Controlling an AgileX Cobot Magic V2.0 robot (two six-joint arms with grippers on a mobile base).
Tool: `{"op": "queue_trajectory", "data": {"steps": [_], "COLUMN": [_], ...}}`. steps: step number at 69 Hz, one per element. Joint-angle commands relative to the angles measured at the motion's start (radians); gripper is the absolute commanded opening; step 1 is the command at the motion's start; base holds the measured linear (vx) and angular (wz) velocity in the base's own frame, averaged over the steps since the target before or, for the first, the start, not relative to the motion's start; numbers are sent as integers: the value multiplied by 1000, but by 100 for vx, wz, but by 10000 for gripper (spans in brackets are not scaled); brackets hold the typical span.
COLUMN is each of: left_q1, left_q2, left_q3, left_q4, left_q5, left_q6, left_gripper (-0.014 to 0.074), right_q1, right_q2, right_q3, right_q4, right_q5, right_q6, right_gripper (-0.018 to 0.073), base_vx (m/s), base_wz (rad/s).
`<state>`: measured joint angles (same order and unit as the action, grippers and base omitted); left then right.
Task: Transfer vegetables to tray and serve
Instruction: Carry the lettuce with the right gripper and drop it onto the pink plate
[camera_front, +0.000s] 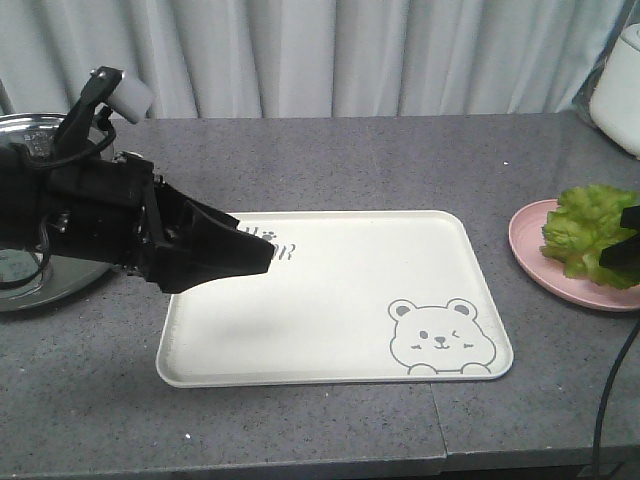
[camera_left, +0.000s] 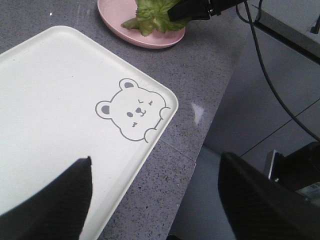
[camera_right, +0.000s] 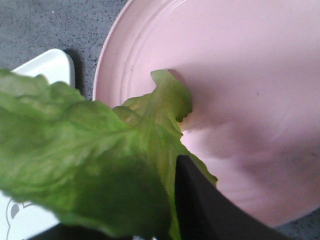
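Note:
The vegetables (camera_front: 585, 232) are ruffled green lettuce leaves over the pink plate (camera_front: 540, 265) at the table's right edge. My right gripper (camera_front: 628, 255) reaches in from the right. In the right wrist view the vegetables (camera_right: 85, 150) fill the space between its fingers, and one black finger (camera_right: 215, 210) presses the leaf's side above the pink plate (camera_right: 240, 75). The cream tray (camera_front: 330, 300) with the bear drawing lies mid-table with nothing on it. My left gripper (camera_front: 262, 258) hovers over the tray's left part, open, with nothing between its fingers (camera_left: 55, 200).
A glass-lidded pan (camera_front: 20, 270) sits behind my left arm at the far left. A white appliance (camera_front: 622, 90) stands at the back right. The counter's front edge (camera_left: 210, 130) runs close to the tray's bear corner (camera_left: 132, 110).

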<state>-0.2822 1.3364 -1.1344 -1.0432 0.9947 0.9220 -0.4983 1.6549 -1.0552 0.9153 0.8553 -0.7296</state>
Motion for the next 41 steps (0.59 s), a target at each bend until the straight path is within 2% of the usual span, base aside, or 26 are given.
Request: {"op": "queue_trajectory", "data": {"steps": [1,5,12,26,41], "left_q1": [-6,-6,-6,-6,-6], "left_q2": [-27,-27,-27,-27,-27], "left_q3": [-25,-25,-25,-25,-25], "left_q4": [-57,-57,-57,-57,-57], "left_q5": [-12,-12,-12,-12,-12], "left_q6": [1,1,1,1,1], "left_gripper": [519,519,519,519,519], "right_q1": [-6,-6,-6,-6,-6], "right_q2": [-33,-39,-60,-146,-189], "right_q3": [-27,-27,-32,-83,-132], "right_q4": [11,8,6,-1,-55], "right_q5": [-20,-22,-22,-23,-69], "right_q6": [-5,-6,-7,-10,-2], "right_gripper": [295,370,419,423,423], "base_vx": [0,0,0,0,0], "base_wz": [0,0,0,0,0]}}
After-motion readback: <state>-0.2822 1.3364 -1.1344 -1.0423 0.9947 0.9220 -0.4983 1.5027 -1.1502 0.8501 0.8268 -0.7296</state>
